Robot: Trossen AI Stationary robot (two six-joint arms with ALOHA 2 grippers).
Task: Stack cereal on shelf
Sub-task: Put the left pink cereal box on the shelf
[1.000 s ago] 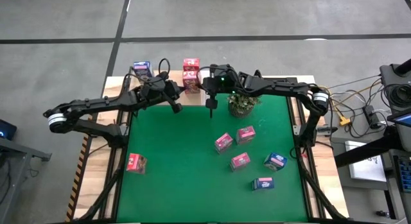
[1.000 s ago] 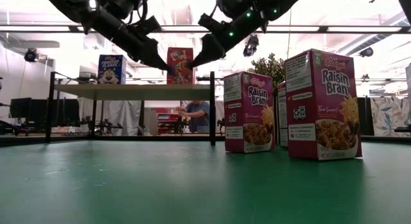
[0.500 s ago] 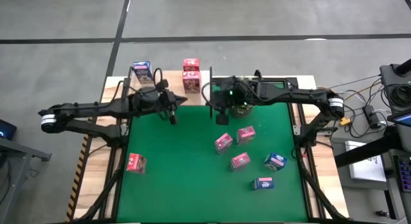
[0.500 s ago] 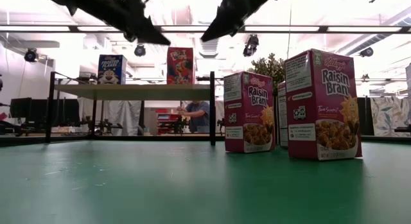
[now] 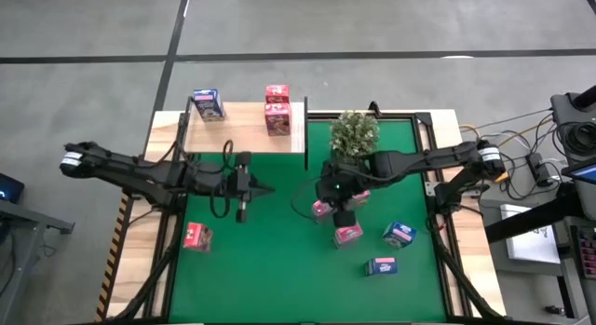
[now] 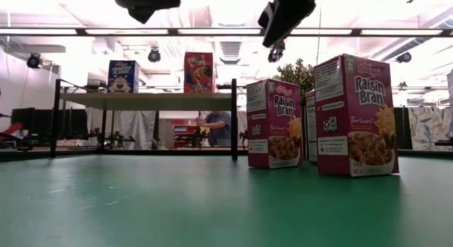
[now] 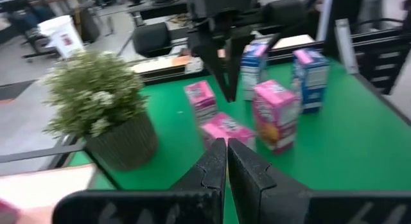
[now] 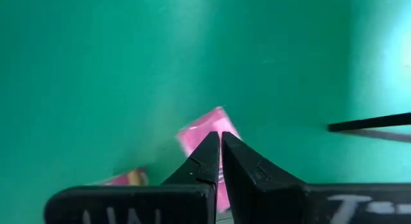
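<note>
Presently, three cereal boxes are seen on the shelf [image 5: 244,139] at the far left of the surface: a blue Frosted Flakes box [image 5: 207,104] and two pink-red boxes [image 5: 277,111] set one against the other. The rest lie on the green mat [image 5: 261,260]: a cluster of Raisin Bran boxes [image 5: 347,234] and blue boxes [image 5: 399,234] on the right half, and one pink box [image 5: 197,236] apart at the mat's left edge.

The right pincer [image 5: 337,199] is held over the cluster with its fingers pressed together and nothing between them; the left pincer [image 5: 243,187] is held above the mat's left-centre, likewise pressed together and empty.

The chief risk is judged to lie in the next descent. With the fingers unspread, a box would be struck on its top or shoved aside, not straddled, and the boxes in the cluster stand close enough that one nudge could topple a neighbour. The potted plant [image 5: 355,133] stands behind the cluster, to the right of the shelf, so a carried box could be brushed against its foliage. The shelf's black upright [image 6: 234,119] could also be clipped on approach.

The box directly under the right pincer is largely covered by the arm in the high view, so its pose cannot be read. In the right wrist view only parts of two boxes show past the fingers (whether upright or lying flat cannot be told). In the low view both pincers are cut off at the top edge.
</note>
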